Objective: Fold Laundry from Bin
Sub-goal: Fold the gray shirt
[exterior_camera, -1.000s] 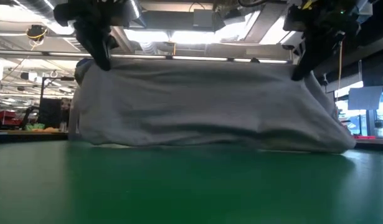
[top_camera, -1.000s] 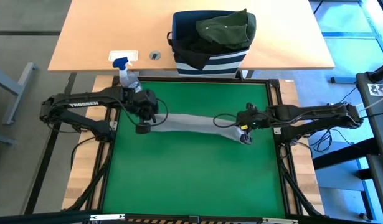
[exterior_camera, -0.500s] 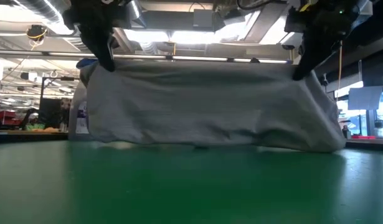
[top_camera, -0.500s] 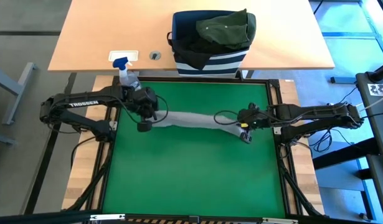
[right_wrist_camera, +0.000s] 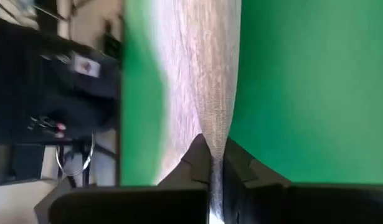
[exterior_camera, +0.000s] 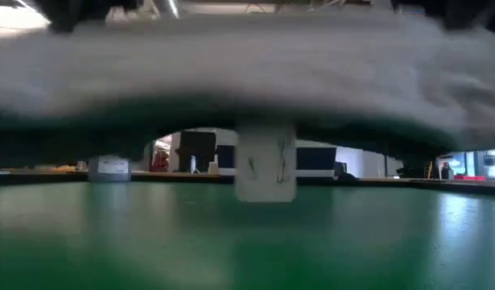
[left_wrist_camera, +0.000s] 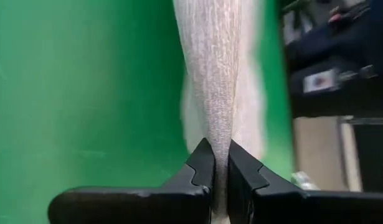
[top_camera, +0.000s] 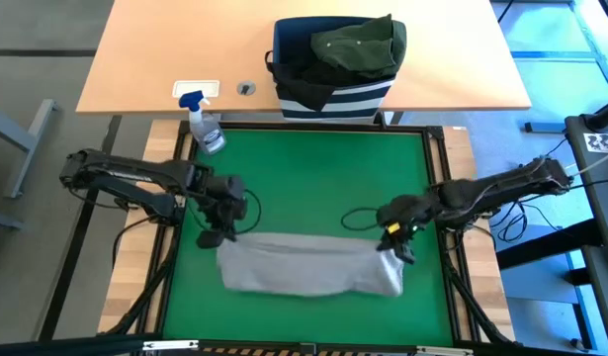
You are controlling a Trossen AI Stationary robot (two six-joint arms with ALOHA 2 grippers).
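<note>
A light grey garment hangs stretched between my two claws over the green mat, its top edge pulled taut and the rest draping toward the mat's near edge. My left gripper is pinched tight on the cloth's left corner; in the left wrist view the fabric runs straight out from between my closed fingers. My right gripper is clamped just as tightly on the opposite corner, the cloth leaving its dark fingertips as a narrow ridge. Seen from table height, the garment fills the upper part of the frame as a pale band held off the mat, with a white tag dangling below its middle. Well beyond both claws, on the wooden table past the mat's far edge, stands the navy striped bin, with a dark olive green garment heaped over a black one. A clear spray bottle with a blue nozzle stands beyond my left claw, at the mat's far corner.
</note>
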